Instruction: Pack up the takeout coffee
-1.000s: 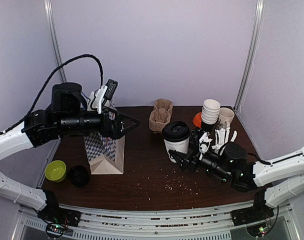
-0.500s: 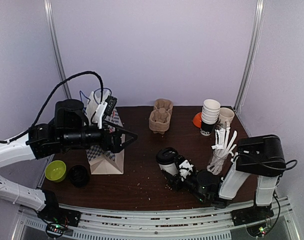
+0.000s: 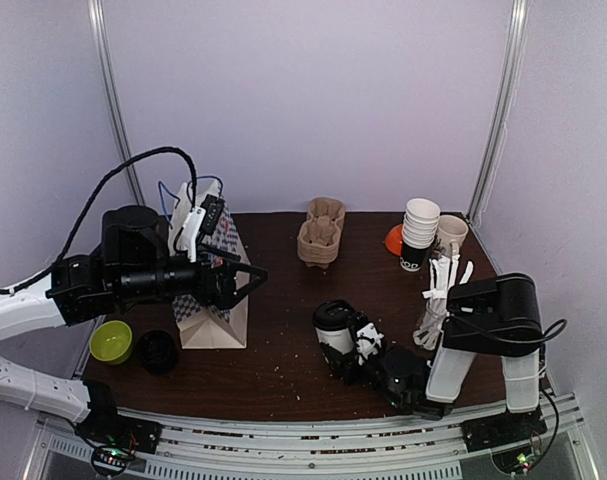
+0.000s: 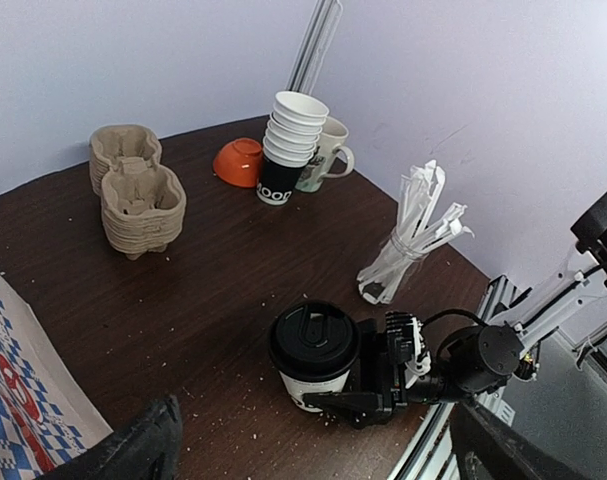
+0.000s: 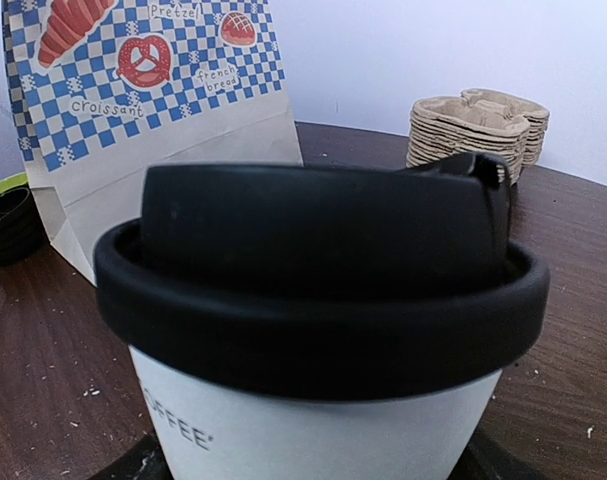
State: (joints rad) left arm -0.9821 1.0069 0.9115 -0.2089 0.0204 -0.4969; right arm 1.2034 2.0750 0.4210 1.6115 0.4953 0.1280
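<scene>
The coffee cup (image 3: pixel 333 322), white with a black lid, is low over the table at the near middle. My right gripper (image 3: pixel 335 345) is part open around it, one finger on each side of its body. The cup fills the right wrist view (image 5: pixel 313 300) and shows in the left wrist view (image 4: pixel 313 345). A stack of brown pulp carrier trays (image 3: pixel 320 232) stands at the back middle, apart from the cup; it also shows in the left wrist view (image 4: pixel 138 200). My left gripper (image 3: pixel 248 280) is open and empty, held in the air by the top of the checked paper bag (image 3: pixel 215 300).
A glass of wrapped straws (image 3: pixel 438 295) stands right of the cup. Stacked paper cups (image 3: pixel 420 232), a mug (image 3: pixel 451 232) and an orange bowl (image 3: pixel 394 238) are at the back right. A green bowl (image 3: pixel 111 340) and a black cup (image 3: pixel 156 350) sit left of the bag.
My right gripper has carried the coffee cup from mid-table towards the near edge and a little left. My left gripper has drifted slightly down and left beside the bag.
</scene>
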